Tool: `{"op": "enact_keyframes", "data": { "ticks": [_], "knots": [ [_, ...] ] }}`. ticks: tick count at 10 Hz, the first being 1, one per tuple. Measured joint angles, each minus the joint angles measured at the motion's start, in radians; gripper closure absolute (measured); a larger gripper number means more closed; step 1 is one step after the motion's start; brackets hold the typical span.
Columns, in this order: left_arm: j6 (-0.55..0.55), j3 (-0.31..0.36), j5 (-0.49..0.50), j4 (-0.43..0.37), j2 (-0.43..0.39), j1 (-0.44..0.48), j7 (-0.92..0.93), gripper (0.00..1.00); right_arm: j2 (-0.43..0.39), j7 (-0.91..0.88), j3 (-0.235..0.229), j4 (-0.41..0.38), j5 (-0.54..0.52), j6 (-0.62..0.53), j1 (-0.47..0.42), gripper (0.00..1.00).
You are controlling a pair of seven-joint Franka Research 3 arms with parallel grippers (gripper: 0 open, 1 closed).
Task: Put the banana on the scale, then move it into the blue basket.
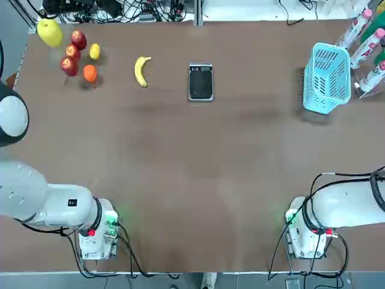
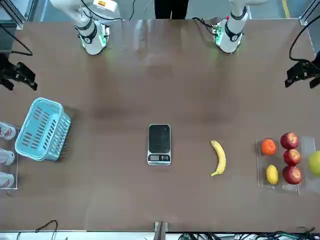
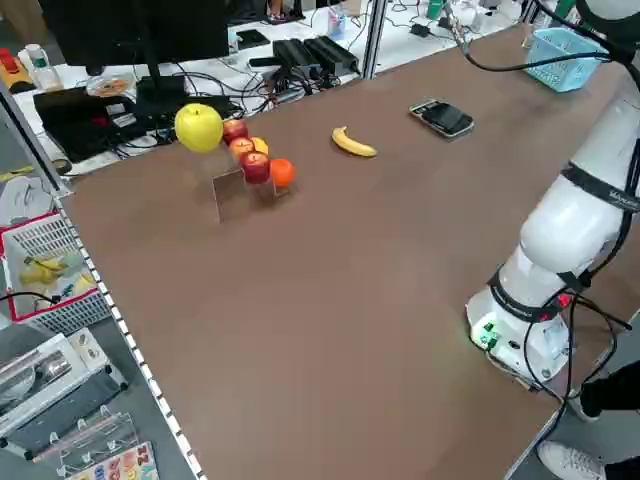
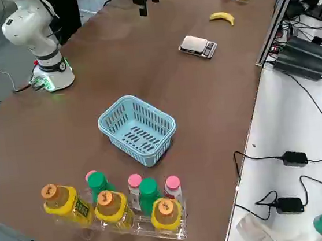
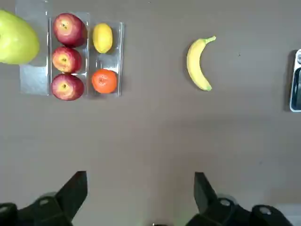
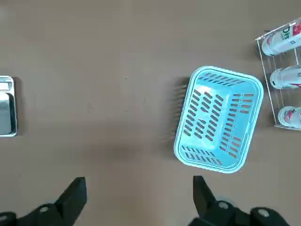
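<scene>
The banana [image 1: 141, 71] lies on the brown table toward its far left, a little left of the scale [image 1: 200, 81], which carries nothing. Far right stands the blue basket [image 1: 326, 78], holding nothing. Both grippers hang high above the table, well back from these things. The left wrist view shows my left gripper [image 5: 138, 193] open over bare table, with the banana [image 5: 197, 63] ahead and the scale [image 5: 295, 80] at the picture's edge. My right gripper [image 6: 138, 195] is open too, with the basket [image 6: 207, 113] ahead of it.
A clear tray [image 1: 100, 71] at the far left corner holds red apples [image 1: 71, 55], an orange [image 1: 89, 73] and a lemon [image 1: 94, 51], beside a large yellow-green fruit [image 1: 49, 32]. A rack of bottles [image 1: 368, 42] stands just right of the basket. Cables run behind the far edge.
</scene>
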Motion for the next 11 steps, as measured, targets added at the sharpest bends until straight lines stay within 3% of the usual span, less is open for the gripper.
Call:
{"op": "enact_keyframes", "data": {
  "ticks": [5, 9, 11],
  "knots": [
    [0.0, -0.004, -0.01, -0.006, 0.026, -0.012, -0.014, 0.0, 0.0, 0.0, -0.001, 0.0, 0.0, 0.011, -0.009, 0.0],
    [0.053, -0.038, -0.021, -0.019, 0.19, -0.039, -0.171, 0.0, 0.0, 0.0, -0.002, 0.0, 0.0, 0.02, -0.011, 0.0],
    [0.171, -0.047, -0.013, -0.064, 0.252, -0.072, -0.226, 0.0, 0.0, 0.0, -0.002, 0.0, 0.0, 0.027, -0.015, 0.0]
  ]
}}
